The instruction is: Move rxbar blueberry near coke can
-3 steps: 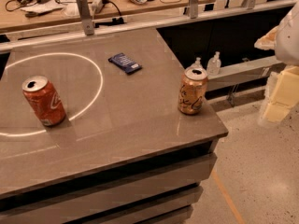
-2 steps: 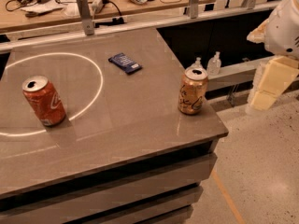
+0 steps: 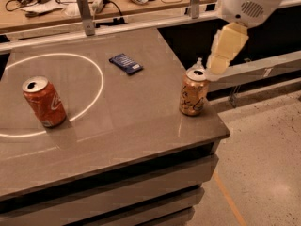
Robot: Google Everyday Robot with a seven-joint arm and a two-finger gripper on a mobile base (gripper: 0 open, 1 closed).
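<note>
Gripper (image 3: 225,51) has come in from off the table's right side over the last second. It now hangs just above and a little right of the peach can (image 3: 194,93), close over its silver top, apparently not touching. Cannot tell its jaw state from this angle; it carries nothing visible. The rxbar blueberry (image 3: 125,63) lies flat on the table (image 3: 141,131), behind and left of the peach can, well apart from it, same spot and same slant as before. The coke can (image 3: 44,102) stands upright far left of the peach can and slightly nearer the camera; also unmoved. The peach can is upright and undisturbed. Reading: only the arm has changed, so this is the reach phase, and no part of the move itself is done. The bar is ungrasped and remains well apart from the coke can. Next leg likely runs back and left past the peach can to get over the bar. Main hazard is clipping the peach can on the way across. The flat wrapper will probably need a low pinch.
</note>
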